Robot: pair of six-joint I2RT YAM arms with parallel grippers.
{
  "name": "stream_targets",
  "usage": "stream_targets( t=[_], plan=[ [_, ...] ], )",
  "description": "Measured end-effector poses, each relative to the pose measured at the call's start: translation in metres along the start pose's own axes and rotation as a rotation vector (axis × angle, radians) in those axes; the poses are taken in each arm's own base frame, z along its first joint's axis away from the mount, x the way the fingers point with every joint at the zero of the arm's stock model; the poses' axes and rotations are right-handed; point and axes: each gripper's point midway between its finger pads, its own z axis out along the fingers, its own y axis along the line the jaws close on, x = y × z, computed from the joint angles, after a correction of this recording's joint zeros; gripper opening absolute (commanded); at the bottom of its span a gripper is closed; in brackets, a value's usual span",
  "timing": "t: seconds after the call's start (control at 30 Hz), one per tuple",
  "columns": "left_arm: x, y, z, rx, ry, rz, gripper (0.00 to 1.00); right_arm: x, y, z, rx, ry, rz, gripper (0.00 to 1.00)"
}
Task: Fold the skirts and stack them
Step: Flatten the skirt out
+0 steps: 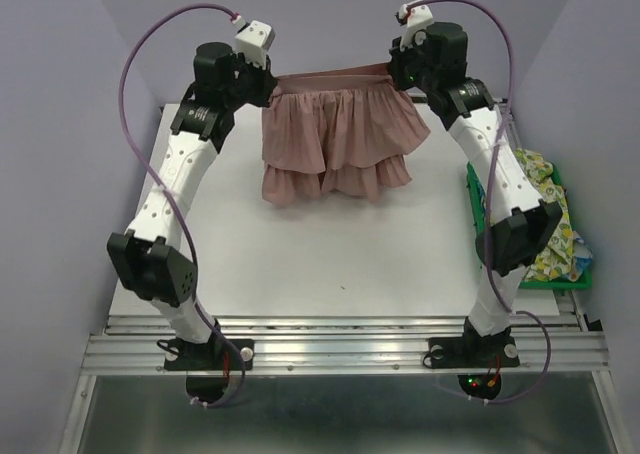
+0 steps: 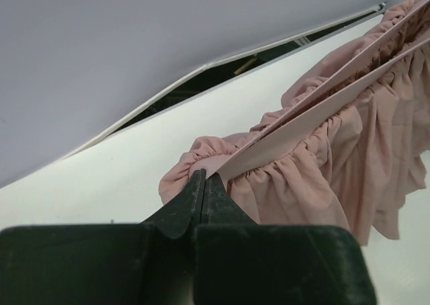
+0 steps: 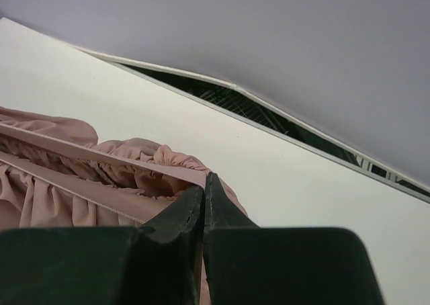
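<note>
Currently, no fold is showing: 1 pink tiered skirt (image 1: 335,139) is hanging stretched between both hands over the far part of the counter (image 1: 330,264), and its lower ruffle is apparently brushing the surface. The left hand (image 2: 203,184) is pinching 1 top corner of the skirt, fingers pressed together on the cloth. The right hand (image 3: 205,184) is pinching the other corner likewise. No stack is showing. At right, a green bin (image 1: 574,283) is holding a patterned garment (image 1: 553,229), probably awaiting folding. Nothing is lying beneath the skirt.
</note>
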Motion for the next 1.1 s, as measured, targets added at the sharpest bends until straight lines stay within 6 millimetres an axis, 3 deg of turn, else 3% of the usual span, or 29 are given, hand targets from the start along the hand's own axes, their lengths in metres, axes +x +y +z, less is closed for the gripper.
stream_targets(
  t=[0.2, 0.33, 0.4, 0.63, 0.73, 0.8, 0.83, 0.9, 0.97, 1.03, 1.07, 1.1],
  plan=[
    [0.032, 0.048, 0.077, -0.01, 0.055, -0.026, 0.0, 0.043, -0.011, 0.087, 0.065, 0.037, -0.013, 0.01],
    [0.019, 0.077, 0.124, -0.021, -0.004, 0.025, 0.0, 0.053, -0.022, 0.124, 0.116, 0.003, -0.017, 0.01],
    [0.009, 0.087, 0.136, -0.032, -0.049, 0.055, 0.0, 0.046, -0.027, 0.132, 0.133, -0.043, -0.015, 0.01],
    [-0.016, 0.1, 0.136, -0.06, -0.197, 0.154, 0.0, -0.014, -0.038, 0.129, 0.177, -0.286, -0.006, 0.01],
    [-0.007, 0.098, 0.129, -0.05, -0.208, 0.204, 0.0, -0.018, -0.037, 0.127, 0.172, -0.315, -0.004, 0.01],
    [0.004, 0.096, 0.126, -0.041, -0.205, 0.236, 0.0, -0.006, -0.033, 0.128, 0.153, -0.305, -0.003, 0.01],
    [0.011, 0.094, 0.123, -0.035, -0.195, 0.244, 0.0, 0.013, -0.029, 0.128, 0.139, -0.269, -0.005, 0.01],
    [0.044, 0.089, 0.121, -0.017, -0.155, 0.267, 0.0, 0.055, -0.02, 0.128, 0.107, -0.199, -0.009, 0.01],
    [0.087, 0.083, 0.118, 0.012, -0.088, 0.277, 0.0, 0.112, -0.008, 0.128, 0.066, -0.103, -0.009, 0.01],
    [0.152, 0.072, 0.113, 0.054, 0.015, 0.275, 0.0, 0.174, 0.003, 0.125, 0.03, 0.006, -0.002, 0.01],
    [0.179, 0.067, 0.108, 0.073, 0.062, 0.27, 0.0, 0.195, 0.008, 0.123, 0.01, 0.046, 0.003, 0.01],
    [0.21, 0.06, 0.103, 0.094, 0.116, 0.265, 0.0, 0.23, 0.015, 0.117, -0.009, 0.118, 0.009, 0.01]
  ],
)
